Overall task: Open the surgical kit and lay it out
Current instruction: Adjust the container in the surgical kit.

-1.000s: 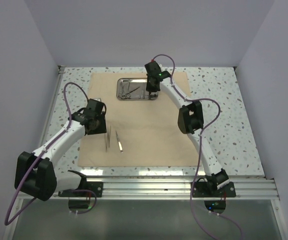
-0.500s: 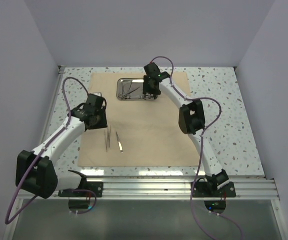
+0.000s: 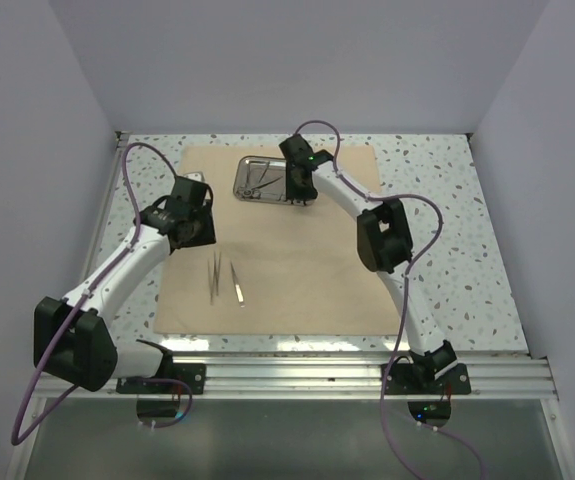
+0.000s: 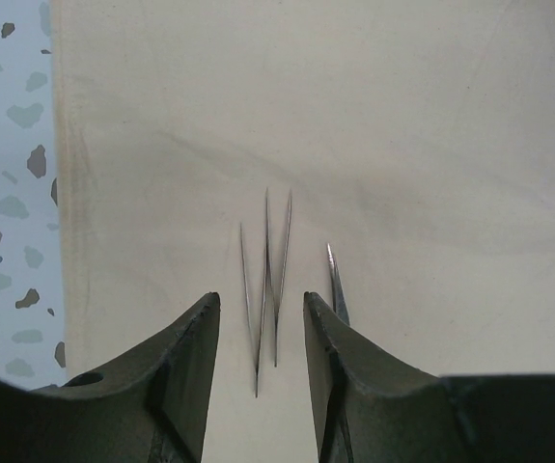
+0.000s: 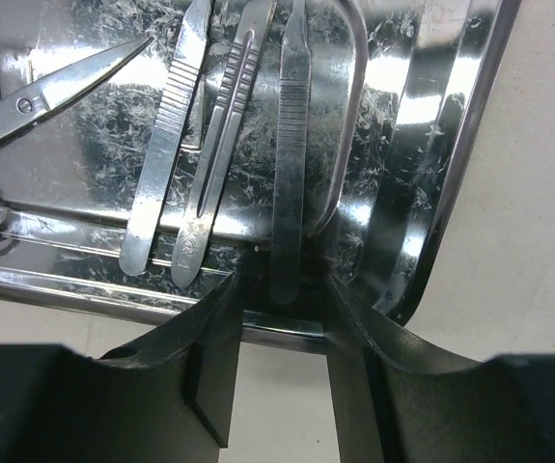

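Note:
The tan cloth wrap (image 3: 287, 250) lies spread flat on the table. The shiny steel tray (image 3: 250, 190) sits at its far edge and holds several silver instruments. My right gripper (image 3: 299, 188) is open at the tray's right end. In the right wrist view its fingers (image 5: 280, 289) straddle one flat handle (image 5: 291, 174) at the tray rim (image 5: 451, 193); two more handles (image 5: 166, 164) and scissors (image 5: 36, 96) lie to the left. Two thin tweezers (image 3: 217, 277) and a short instrument (image 3: 238, 287) lie on the cloth. My left gripper (image 4: 261, 301) is open and empty above the tweezers (image 4: 265, 280).
Speckled tabletop (image 3: 447, 220) surrounds the cloth, with its left strip also in the left wrist view (image 4: 12, 193). Grey walls close the back and sides. A metal rail (image 3: 297, 375) carrying both arm bases runs along the near edge.
My right gripper has moved toward the tray's near rim to the handles. My left gripper has drawn back up and away from the tweezers on the cloth.

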`<action>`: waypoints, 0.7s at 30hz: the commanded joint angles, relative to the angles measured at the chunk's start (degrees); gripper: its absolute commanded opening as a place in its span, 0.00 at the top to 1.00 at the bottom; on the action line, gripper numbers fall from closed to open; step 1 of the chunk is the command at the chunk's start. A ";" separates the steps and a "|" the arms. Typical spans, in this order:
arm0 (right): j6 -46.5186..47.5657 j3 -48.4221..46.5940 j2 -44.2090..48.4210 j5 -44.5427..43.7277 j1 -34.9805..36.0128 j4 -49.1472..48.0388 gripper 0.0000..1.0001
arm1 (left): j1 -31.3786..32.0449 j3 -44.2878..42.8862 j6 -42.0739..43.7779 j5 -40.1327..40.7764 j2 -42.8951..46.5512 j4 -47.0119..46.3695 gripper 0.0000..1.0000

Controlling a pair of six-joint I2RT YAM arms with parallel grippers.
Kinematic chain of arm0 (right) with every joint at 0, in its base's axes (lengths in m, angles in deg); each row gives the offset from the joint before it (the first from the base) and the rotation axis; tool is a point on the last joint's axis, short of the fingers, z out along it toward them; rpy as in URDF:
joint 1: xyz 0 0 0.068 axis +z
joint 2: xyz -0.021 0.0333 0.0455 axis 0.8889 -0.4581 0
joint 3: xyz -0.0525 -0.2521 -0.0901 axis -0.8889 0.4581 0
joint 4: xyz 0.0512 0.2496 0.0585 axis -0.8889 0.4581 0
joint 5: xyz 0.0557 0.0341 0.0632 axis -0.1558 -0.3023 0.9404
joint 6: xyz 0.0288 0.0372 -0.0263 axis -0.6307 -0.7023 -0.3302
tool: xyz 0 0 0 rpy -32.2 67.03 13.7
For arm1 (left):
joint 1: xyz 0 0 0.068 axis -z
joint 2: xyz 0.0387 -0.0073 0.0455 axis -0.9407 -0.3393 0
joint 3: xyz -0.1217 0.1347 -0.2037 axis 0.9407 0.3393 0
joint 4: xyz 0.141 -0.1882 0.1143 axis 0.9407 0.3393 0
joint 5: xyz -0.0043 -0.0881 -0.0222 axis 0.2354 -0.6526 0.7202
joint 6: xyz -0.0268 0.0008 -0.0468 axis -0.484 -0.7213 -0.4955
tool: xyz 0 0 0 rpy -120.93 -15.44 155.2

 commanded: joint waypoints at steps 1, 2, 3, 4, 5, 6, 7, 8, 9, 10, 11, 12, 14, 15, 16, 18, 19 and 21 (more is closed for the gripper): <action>1.27 0.68 -2.36 -1.50 1.53 8.62 0.58 | -0.59 0.68 -0.42 -0.72 1.94 0.33 0.56; 1.62 -1.67 -3.93 -2.11 2.15 10.01 0.59 | -0.59 0.77 -0.42 -0.72 1.94 0.33 0.56; 1.54 -3.09 -4.99 -3.25 2.33 10.81 0.59 | -0.59 0.77 -0.42 -0.72 1.94 0.33 0.57; 1.54 -4.50 -5.78 -3.78 2.76 11.78 0.60 | -0.59 0.86 -0.42 -0.72 1.94 0.33 0.57; 1.02 -6.77 -6.58 -4.49 2.77 13.35 0.61 | -0.59 0.86 -0.42 -0.72 2.03 0.25 0.57; 0.84 -7.58 -7.89 -5.28 2.86 14.33 0.62 | -0.59 0.94 -0.42 -0.81 1.94 0.16 0.57; 0.57 -7.93 -8.25 -6.85 2.86 15.21 0.62 | -0.59 1.12 -0.33 -1.15 1.94 0.07 0.57; 0.14 -7.50 -8.25 -8.00 2.86 16.08 0.63 | -0.59 1.21 -0.33 -1.24 1.94 -0.10 0.56; 0.13 -6.54 -7.64 -8.88 2.68 16.35 0.63 | -0.50 1.38 -0.16 -1.25 1.85 -0.19 0.57; 0.04 -5.23 -6.94 -10.54 2.16 16.27 0.64 | -0.59 1.65 0.10 -1.16 1.76 -0.19 0.57; 0.04 -1.99 -6.24 -10.99 1.81 15.75 0.64 | -0.59 1.74 0.28 -0.98 1.85 -0.19 0.57; -0.04 -0.22 -5.45 -11.43 1.45 15.39 0.64 | -0.50 1.82 0.54 -0.89 1.85 -0.19 0.56; -0.04 5.56 -2.81 -12.31 -0.30 13.73 0.65 | -0.59 2.09 1.25 -0.54 1.59 -0.28 0.56; -0.04 7.34 -1.93 -12.58 -0.92 13.11 0.65 | -0.59 2.17 1.51 -0.54 1.50 -0.37 0.56; -0.13 8.92 -0.53 -12.67 -1.53 12.67 0.66 | -0.50 2.26 1.77 -0.63 1.24 -0.46 0.56; 0.22 12.09 0.44 -12.75 -3.29 11.18 0.67 | -0.59 2.09 2.13 -0.89 0.71 -0.63 0.56; 0.48 12.62 0.80 -12.75 -3.99 10.82 0.67 | -0.50 2.00 2.22 -1.15 0.53 -0.72 0.56; 1.71 12.72 1.06 -12.58 -4.35 10.30 0.67 | -0.59 1.83 2.39 -1.42 0.01 -0.98 0.57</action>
